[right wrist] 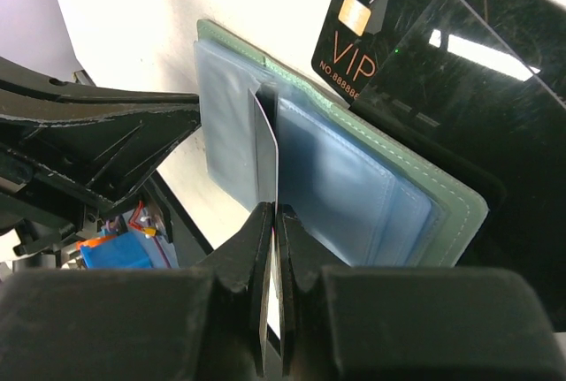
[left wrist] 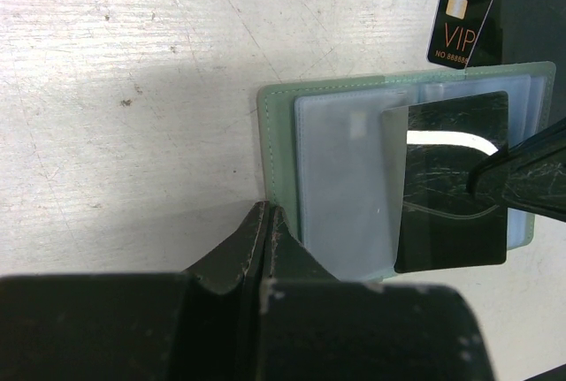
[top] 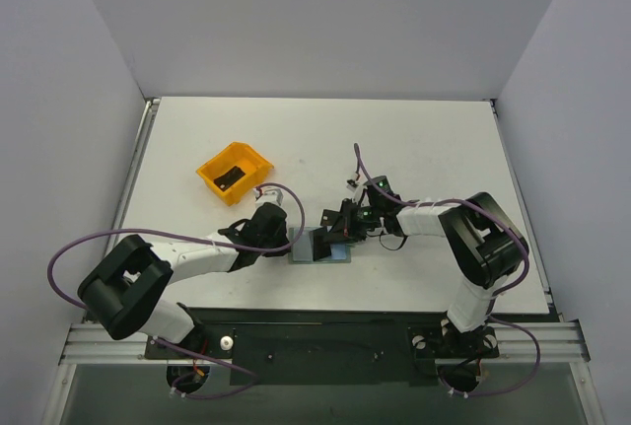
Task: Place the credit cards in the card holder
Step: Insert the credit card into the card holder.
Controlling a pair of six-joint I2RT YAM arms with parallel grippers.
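Note:
The card holder (left wrist: 279, 133), a sage-green wallet with a light-blue lining, lies open on the table; it also shows in the top view (top: 308, 247) and the right wrist view (right wrist: 442, 195). My right gripper (right wrist: 275, 213) is shut on a black credit card (right wrist: 267, 142), seen edge-on there. The card's far end sits partly in a clear pocket of the card holder (left wrist: 451, 178). My left gripper (left wrist: 265, 210) is shut, its tips against the card holder's near left corner. A black "VIP" card (left wrist: 464, 19) lies just beyond the card holder, on another black card (right wrist: 478, 107).
An orange bin (top: 212, 171) stands at the left rear with one black card (top: 230, 177) inside. Both arms meet near the table's front middle, the left gripper (top: 283, 238) and the right gripper (top: 345, 230) on either side of the card holder.

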